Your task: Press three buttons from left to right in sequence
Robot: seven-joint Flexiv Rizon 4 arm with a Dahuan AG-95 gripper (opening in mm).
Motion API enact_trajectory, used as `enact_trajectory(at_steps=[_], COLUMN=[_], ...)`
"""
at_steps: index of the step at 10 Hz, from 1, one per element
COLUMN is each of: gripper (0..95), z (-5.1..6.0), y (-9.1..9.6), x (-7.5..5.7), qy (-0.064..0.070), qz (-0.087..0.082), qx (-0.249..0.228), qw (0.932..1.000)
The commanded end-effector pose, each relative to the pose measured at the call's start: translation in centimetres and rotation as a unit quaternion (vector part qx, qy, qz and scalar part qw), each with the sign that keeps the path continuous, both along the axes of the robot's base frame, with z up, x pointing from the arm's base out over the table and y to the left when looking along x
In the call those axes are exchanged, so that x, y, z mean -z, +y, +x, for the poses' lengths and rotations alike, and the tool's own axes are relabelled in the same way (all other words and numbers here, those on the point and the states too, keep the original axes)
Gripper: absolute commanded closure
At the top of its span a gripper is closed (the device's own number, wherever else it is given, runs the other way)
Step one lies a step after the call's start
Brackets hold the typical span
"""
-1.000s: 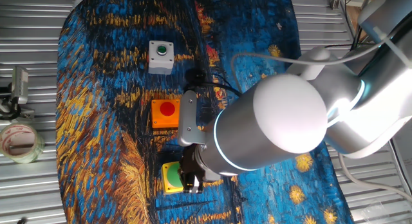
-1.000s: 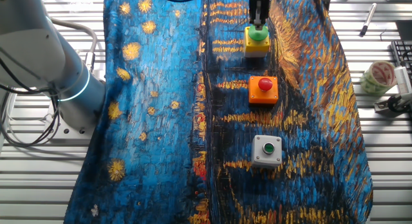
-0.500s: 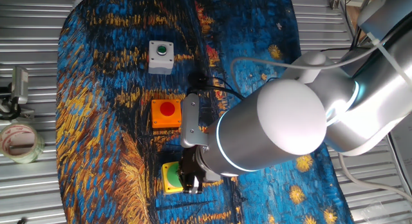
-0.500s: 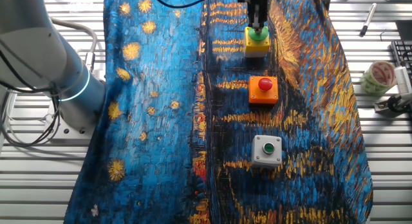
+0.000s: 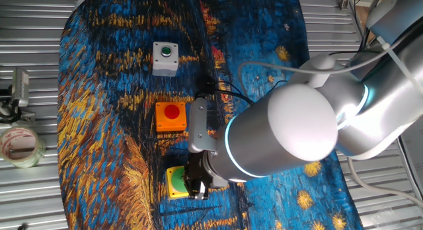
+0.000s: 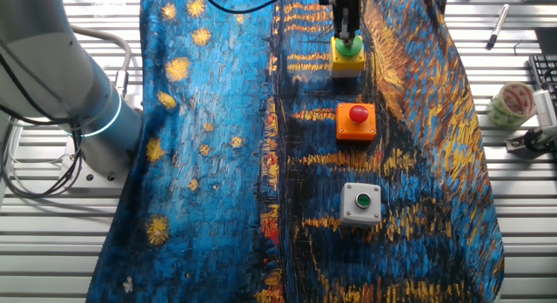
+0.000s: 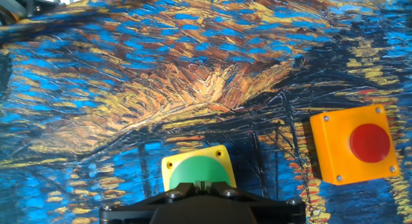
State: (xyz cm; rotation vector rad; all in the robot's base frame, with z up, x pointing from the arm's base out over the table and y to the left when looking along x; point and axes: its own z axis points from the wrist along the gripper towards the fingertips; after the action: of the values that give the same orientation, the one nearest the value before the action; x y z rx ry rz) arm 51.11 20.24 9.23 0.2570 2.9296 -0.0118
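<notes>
Three button boxes lie in a row on the painted cloth. The white-grey box with the small green button (image 5: pixel 164 58) (image 6: pixel 361 204) and the orange box with the red button (image 5: pixel 170 116) (image 6: pixel 356 120) (image 7: pixel 356 145) stand free. My gripper (image 5: pixel 196 189) (image 6: pixel 347 37) (image 7: pixel 205 185) is at the yellow box with the large green button (image 5: pixel 175 182) (image 6: pixel 346 61) (image 7: pixel 193 169). Its fingers are shut together, and their tips rest on top of the green button. The arm's body hides part of the yellow box in one fixed view.
A tape roll (image 5: pixel 20 145) (image 6: pixel 513 103) and a small metal tool (image 5: pixel 16 91) lie on the slatted table beside the cloth. A pen (image 6: pixel 496 24) lies at the far corner. The arm's base (image 6: pixel 96 120) stands at the cloth's other side.
The arm's body has shifted slightly. The gripper stays at the large green button on the yellow box, perhaps a touch lower.
</notes>
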Motion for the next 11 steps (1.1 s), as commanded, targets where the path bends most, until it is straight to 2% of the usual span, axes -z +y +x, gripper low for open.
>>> enact_trajectory(at_steps=[1, 9, 10, 11], gripper=[95.0, 95.0, 95.0, 95.0], z=[0.10, 0.14, 0.18, 0.32], y=[0.18, 0.21, 0.21, 0.24], x=[-0.01, 0.01, -0.14, -0.83], qy=[0.008, 0.009, 0.012, 0.018], qz=[0.001, -0.003, -0.002, 0.001], qx=[0.000, 0.000, 0.000, -0.001], qw=[1.0000, 1.0000, 0.9999, 0.9998])
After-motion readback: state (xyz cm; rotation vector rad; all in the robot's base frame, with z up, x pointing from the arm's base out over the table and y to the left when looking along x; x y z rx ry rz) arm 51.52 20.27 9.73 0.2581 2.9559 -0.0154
